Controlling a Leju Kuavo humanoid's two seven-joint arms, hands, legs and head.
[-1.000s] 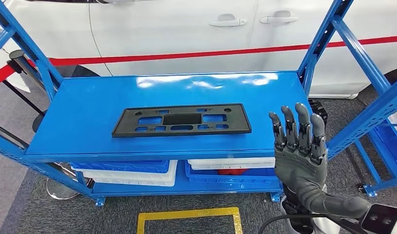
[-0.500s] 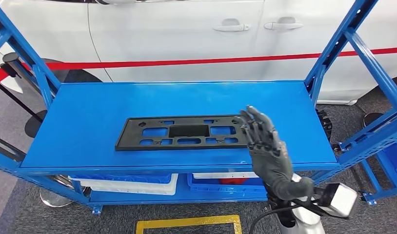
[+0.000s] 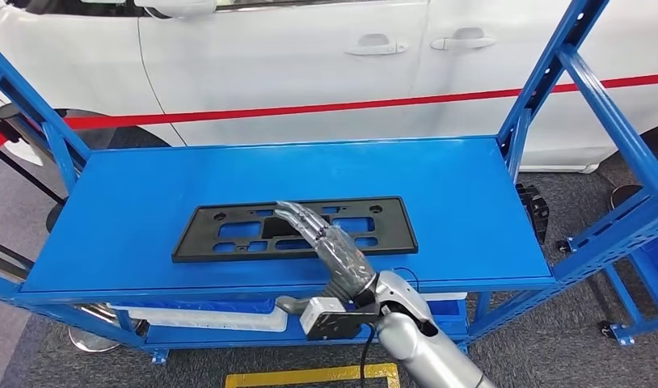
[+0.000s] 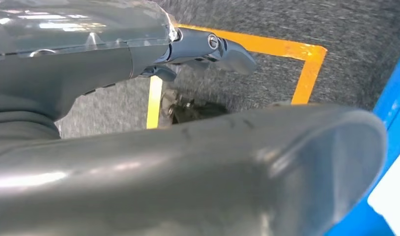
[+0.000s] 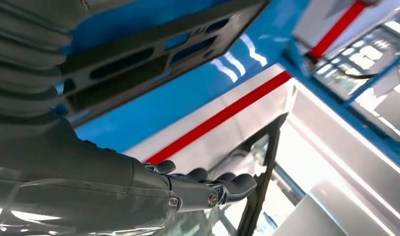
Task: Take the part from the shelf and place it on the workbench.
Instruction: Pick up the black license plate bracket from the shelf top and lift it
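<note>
Filling the top of the head view, a white car [image 3: 310, 56] with a red barrier belt stretched in front of it stands behind a blue shelf [image 3: 471, 210]. The shelf's flat top spans the middle of the frame, with slanted blue posts at the upper left and upper right. Grey carpet lies below it, and a yellow floor mark [image 3: 310, 376] sits at the bottom centre. Bins [image 3: 229, 319], white and blue, show under the shelf's front edge at lower centre.

A long, flat black part [image 3: 229, 234] with cut-out slots lies on the shelf, centre of the frame, its long side running left to right. The silver right arm rises from the bottom centre. The right hand [image 3: 322, 238] reaches over the part, fingers straight, close together and pointing toward the upper left. The fingertips [image 3: 287, 210] lie over the part's middle. The hand grips nothing; whether it touches the part cannot be told.

From the right wrist view, the part [image 5: 154, 54] runs across the upper left, with blue shelf beside it, and the hand's fingers [image 5: 222, 187] extend flat at the lower centre, holding nothing.

From the left wrist view, the left hand [image 4: 139, 162] hangs over the carpet and the yellow mark [image 4: 267, 49]; one finger [image 4: 213, 46] extends at the upper centre, and its grip cannot be told.
</note>
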